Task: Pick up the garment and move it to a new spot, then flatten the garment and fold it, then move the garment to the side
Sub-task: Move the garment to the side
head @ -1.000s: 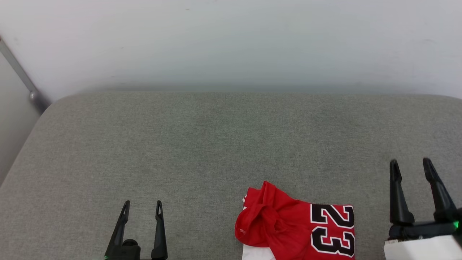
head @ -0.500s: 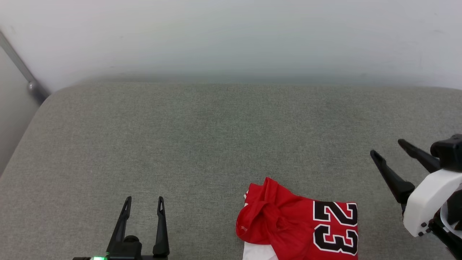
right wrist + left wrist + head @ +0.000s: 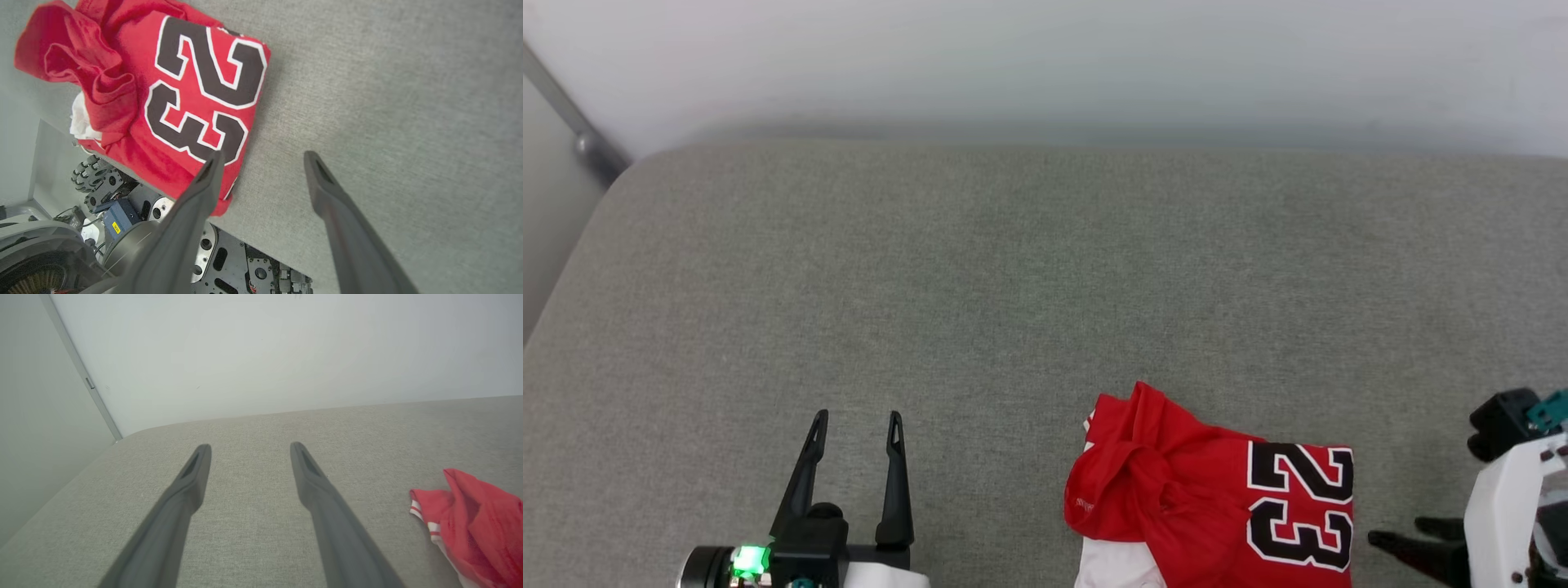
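The garment (image 3: pixel 1217 506) is found bunched at the near edge of the grey surface (image 3: pixel 1013 286), right of centre in the head view, with the number 23 uppermost and one red corner apparently hanging past that edge above the robot's base (image 3: pixel 229 253). The right gripper (image 3: pixel 264 154) is held low beside that corner with its fingers spread wide and nothing between them. The left gripper (image 3: pixel 858 416) is likewise held open and empty, well apart from the cloth.

A careless nudge at the overhanging corner could slide the whole bundle off the edge (the cloth looks light and loosely heaped). If only the top layer were pinched, the rest would likely be dragged or left behind. A finger could also be driven into the edge of the padding if the approach were made too low.

The garment's near side is cut off at the bottom of the head view. The sleeves are buried in the folds, apart from a patch of white. The right fingers do not touch the cloth.
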Tool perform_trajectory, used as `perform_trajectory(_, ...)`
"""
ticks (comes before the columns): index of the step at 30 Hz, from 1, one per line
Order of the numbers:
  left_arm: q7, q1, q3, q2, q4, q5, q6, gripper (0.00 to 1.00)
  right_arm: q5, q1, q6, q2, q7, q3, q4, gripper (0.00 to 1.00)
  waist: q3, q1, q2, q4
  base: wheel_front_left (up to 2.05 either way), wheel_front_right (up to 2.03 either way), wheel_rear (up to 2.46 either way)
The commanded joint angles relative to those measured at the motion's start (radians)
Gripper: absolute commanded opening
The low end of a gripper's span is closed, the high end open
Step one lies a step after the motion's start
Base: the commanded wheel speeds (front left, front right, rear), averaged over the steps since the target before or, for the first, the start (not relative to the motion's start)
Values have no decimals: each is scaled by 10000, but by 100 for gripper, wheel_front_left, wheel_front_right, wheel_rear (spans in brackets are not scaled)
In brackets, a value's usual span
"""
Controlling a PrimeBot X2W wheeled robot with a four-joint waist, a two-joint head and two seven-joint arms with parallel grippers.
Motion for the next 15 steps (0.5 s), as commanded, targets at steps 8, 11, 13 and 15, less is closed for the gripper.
perform_trajectory(8,-25,-656,-58,-37,-80,70,-110,100,839,-281,-4,947,-38,160,918,100,1073,-1,-1,424,0,0,0)
perform_trajectory(11,-25,-817,-65,-58,-77,62,-132,100,992,-515,-6,1154,-191,449,1229,100,1360,-1,-1,498,0,0,0)
perform_trajectory(13,-25,-944,-81,-74,-77,63,-145,100,1127,-661,-6,1261,-283,708,1432,100,1510,-1,-1,541,0,0,0)
perform_trajectory(15,-25,-1002,-90,-85,-63,56,-143,100,1245,-720,-6,1252,-280,1086,1569,100,1630,-1,-1,568,0,0,0)
